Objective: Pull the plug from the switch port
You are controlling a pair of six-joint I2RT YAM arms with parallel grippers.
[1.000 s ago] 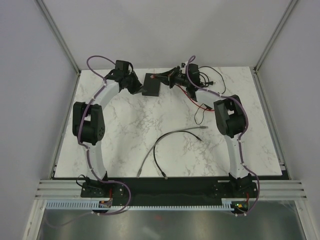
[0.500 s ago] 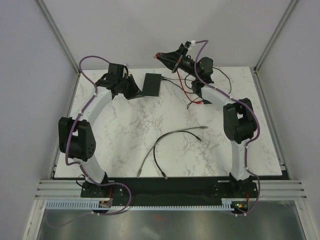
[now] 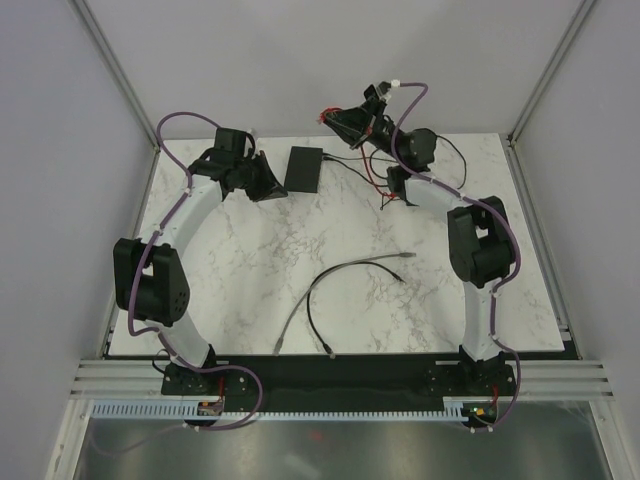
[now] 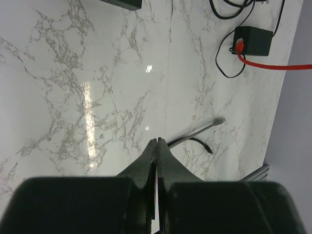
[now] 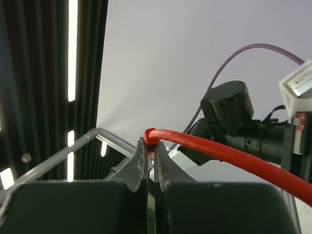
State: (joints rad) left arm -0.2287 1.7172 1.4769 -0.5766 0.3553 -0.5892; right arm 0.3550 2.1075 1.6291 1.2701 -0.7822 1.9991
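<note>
Right gripper [image 5: 152,144] pinching cable [image 5: 219,155], marble table [image 3: 250,250] (grey walls [image 3: 330,60])

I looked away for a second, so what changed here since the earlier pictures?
The right gripper, jaws shut on the red cable, rose up and back, away from the switch. The left gripper, jaws shut, rose beside the switch, which stayed flat. The grey cable stayed put.

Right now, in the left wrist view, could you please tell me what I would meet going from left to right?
The switch, at the top edge → the left claw, shut → the grey cable's plug → the power brick. The red cable overlaps the brick, so I leave it out.
</note>
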